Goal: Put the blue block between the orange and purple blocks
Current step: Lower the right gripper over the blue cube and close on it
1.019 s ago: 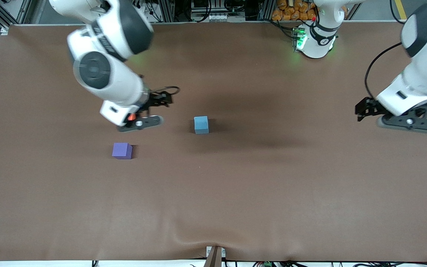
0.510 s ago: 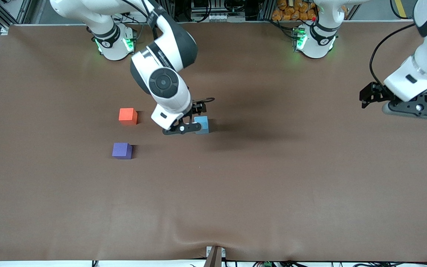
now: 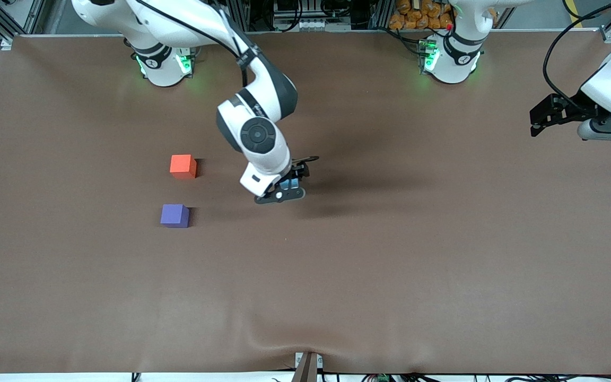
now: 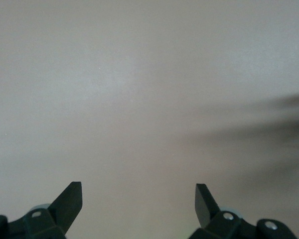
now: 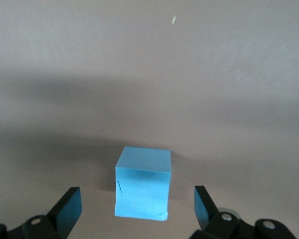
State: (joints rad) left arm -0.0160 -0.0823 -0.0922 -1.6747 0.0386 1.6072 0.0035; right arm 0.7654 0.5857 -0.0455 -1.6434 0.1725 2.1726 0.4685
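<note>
Blue block (image 5: 142, 183) flat, no long axis

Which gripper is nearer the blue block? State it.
Right. The right gripper hangs open directly over the blue block, fingers either side. The left gripper waits open at the left arm's end of the table.

The left gripper (image 4: 138, 201) hangs over a bare stretch of the brown surface (image 4: 139, 89), its two dark jaws spread wide with nothing between them, and blurred shadow streaks cross the cloth.
</note>
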